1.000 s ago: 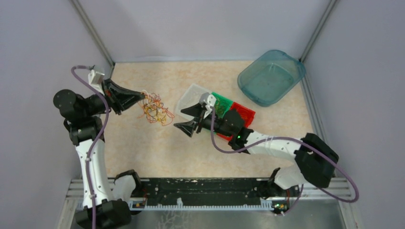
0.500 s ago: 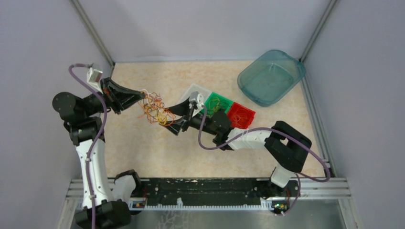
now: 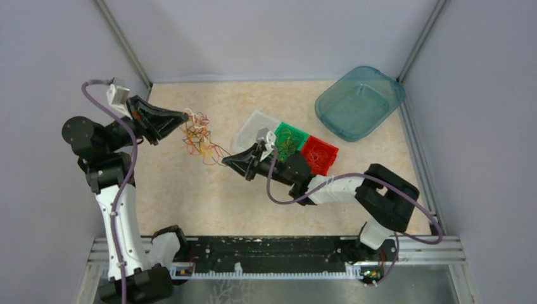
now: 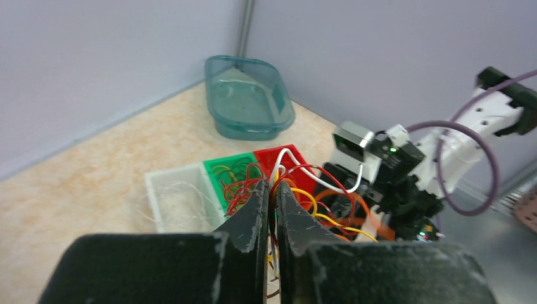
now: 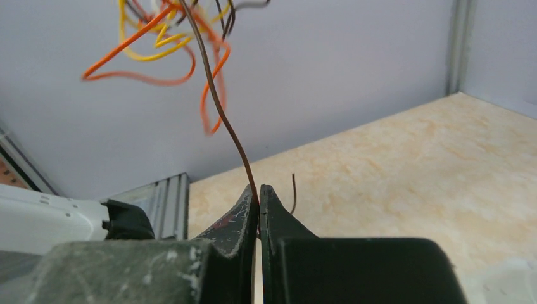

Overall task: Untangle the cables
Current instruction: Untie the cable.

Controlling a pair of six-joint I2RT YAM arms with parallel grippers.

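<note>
Cables (image 3: 197, 136): the bundle looks lifted above the table (image 3: 190, 202), strung between your two grippers, to the left of the white tray (image 3: 253, 123).
Left gripper (image 4: 271, 193): pressed together on the top of the bundle, with red, yellow and orange strands spilling out past its tips.
Right gripper (image 5: 258, 192): pressed together, pinching one brown strand (image 5: 218, 104) that runs up taut into the knot.
Risk, slip: the brown strand is thin and held only at the very tips. Pull harder and you probably lose it back into the bundle.
Risk, tightening: if that strand is looped round others, drawing the grippers apart likely cinches the knot instead of freeing it.
Risk, drop: your left grip holds many strands at once, so a sharp tug may drag the whole bundle out and onto the table.
Risk, snag: your right arm sits just beside the white tray and the green tray (image 3: 288, 138), and a wide swing may knock them.
Unknown: you cannot tell from these views how many loops the brown strand passes through.
</note>
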